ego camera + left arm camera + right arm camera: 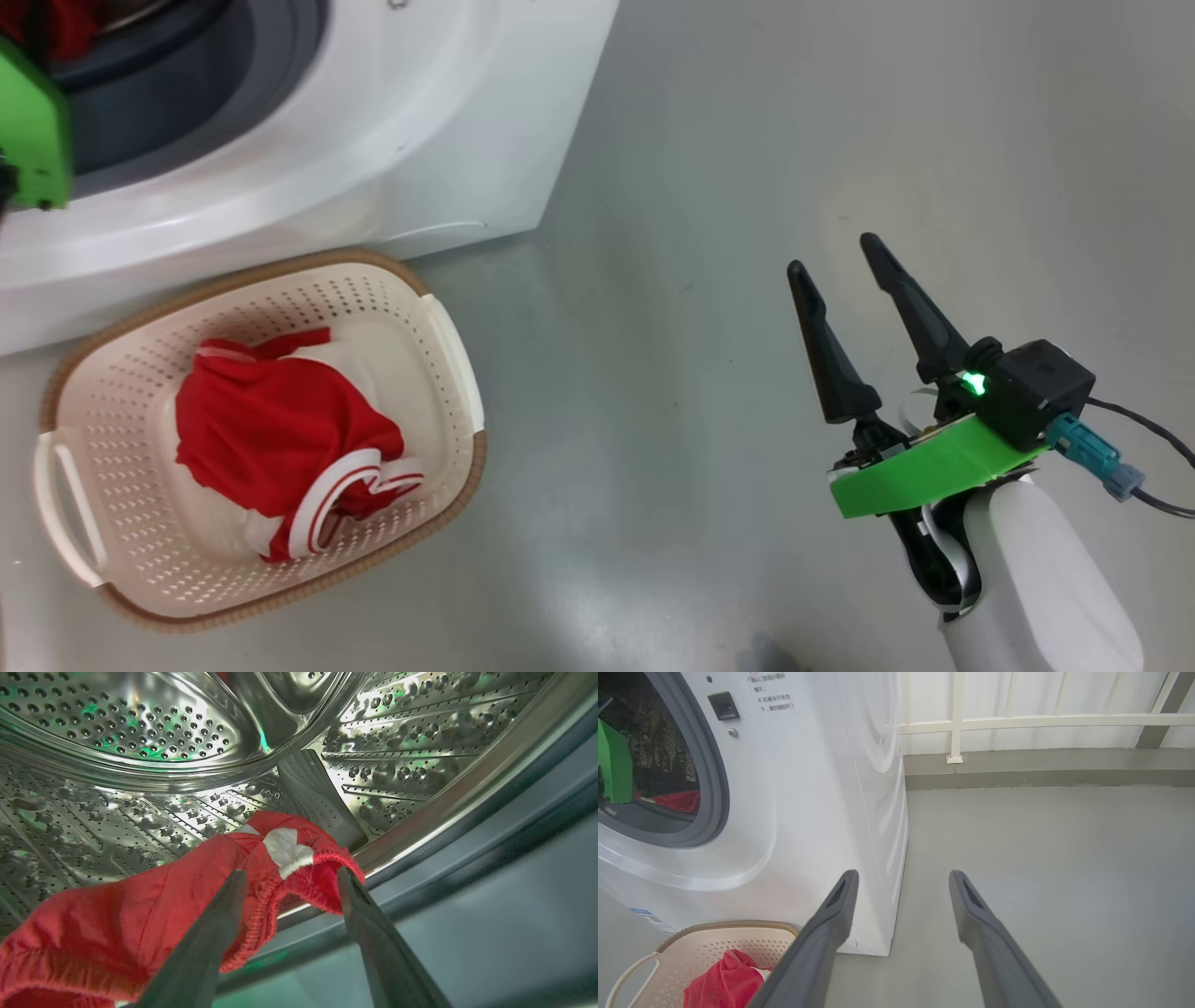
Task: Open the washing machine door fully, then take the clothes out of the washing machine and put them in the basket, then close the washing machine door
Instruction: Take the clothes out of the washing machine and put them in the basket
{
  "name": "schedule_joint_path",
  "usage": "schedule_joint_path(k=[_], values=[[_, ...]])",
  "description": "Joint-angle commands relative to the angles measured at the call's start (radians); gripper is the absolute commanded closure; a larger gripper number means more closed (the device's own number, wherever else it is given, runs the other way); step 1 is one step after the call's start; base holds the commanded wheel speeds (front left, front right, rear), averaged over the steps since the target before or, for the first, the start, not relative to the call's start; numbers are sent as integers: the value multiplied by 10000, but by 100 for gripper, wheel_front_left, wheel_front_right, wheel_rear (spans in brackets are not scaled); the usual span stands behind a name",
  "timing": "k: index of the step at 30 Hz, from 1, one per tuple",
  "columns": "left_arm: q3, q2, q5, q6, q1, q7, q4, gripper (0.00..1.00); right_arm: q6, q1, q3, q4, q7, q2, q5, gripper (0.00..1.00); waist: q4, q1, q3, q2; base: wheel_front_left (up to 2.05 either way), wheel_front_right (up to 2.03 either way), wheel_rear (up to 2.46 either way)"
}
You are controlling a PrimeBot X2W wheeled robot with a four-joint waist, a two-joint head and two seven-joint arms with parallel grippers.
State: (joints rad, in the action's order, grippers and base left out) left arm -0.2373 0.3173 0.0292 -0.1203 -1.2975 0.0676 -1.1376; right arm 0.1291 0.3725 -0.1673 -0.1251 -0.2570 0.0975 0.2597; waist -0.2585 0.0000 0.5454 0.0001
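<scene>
At the upper left of the head view stands the white washing machine (373, 121), its round opening uncovered. The left arm's green wrist plate (33, 131) sits inside the grey rubber seal (271, 84). In the left wrist view a red garment (117, 924) lies low in the steel drum (140, 718), running from the lower left toward the middle of the frame. It has a gathered elastic hem and a small white tag (286, 851). The left gripper (290, 873) is spread wide, one finger on each side of that hem (not pinching it), just inside the drum's lip.

At the lower left of the head view the basket (121, 392) sits just in front of the machine, holding red clothes (271, 429) with white stripe trim. To the right the grey floor (700, 187) lies open as far as the frame's edge. At the lower right the right gripper (833, 252) hovers over that floor, fingers spread and holding nothing, well apart from basket and machine.
</scene>
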Motion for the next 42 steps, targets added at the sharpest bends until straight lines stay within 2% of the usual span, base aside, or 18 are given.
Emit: schedule_joint_path(k=[1, 11, 25, 26, 27, 28, 30, 36, 42], values=[[20, 556, 128, 29, -334, -66, 56, 0, 16, -23, -241, 248, -48, -54, 180, 0, -111, 0, 121, -1, 0, 0, 0], [-133, 852, 79, 134, -727, -418, -879, 0, 16, 68, -337, 253, -48, -76, 194, 0, -270, 0, 312, -1, 0, 0, 0], [-455, 1041, 39, 118, -888, -654, -1280, 0, 16, 171, -484, 264, -48, -130, 210, 0, -518, 0, 448, -1, 0, 0, 0], [-520, 1062, 72, 110, -886, -664, -1296, 12, 16, 170, -487, 268, -48, -138, 213, 0, -547, 0, 448, -1, 0, 0, 0], [-540, 1077, 62, 106, -885, -696, -1310, 51, 16, 165, -485, 271, -48, -146, 214, 0, -570, 0, 442, -1, 0, 0, 0], [-556, 1084, 47, 102, -887, -721, -1323, 64, 16, 158, -472, 276, -48, -152, 216, 0, -582, 0, 438, -1, 0, 0, 0], [-575, 1094, 8, 102, -892, -749, -1349, 98, 16, 150, -459, 278, -48, -158, 219, 0, -595, 0, 431, -1, 0, 0, 0], [-529, 991, -262, 111, -801, -1189, -1400, 100, 16, 111, -381, 231, -48, -158, 187, 0, -500, 0, 271, -1, 0, 0, 0], [-316, 674, -708, 113, -450, -2315, -1385, 100, 16, 24, -283, 221, -48, -45, 154, 0, -219, 0, -105, -1, 0, 0, 0]])
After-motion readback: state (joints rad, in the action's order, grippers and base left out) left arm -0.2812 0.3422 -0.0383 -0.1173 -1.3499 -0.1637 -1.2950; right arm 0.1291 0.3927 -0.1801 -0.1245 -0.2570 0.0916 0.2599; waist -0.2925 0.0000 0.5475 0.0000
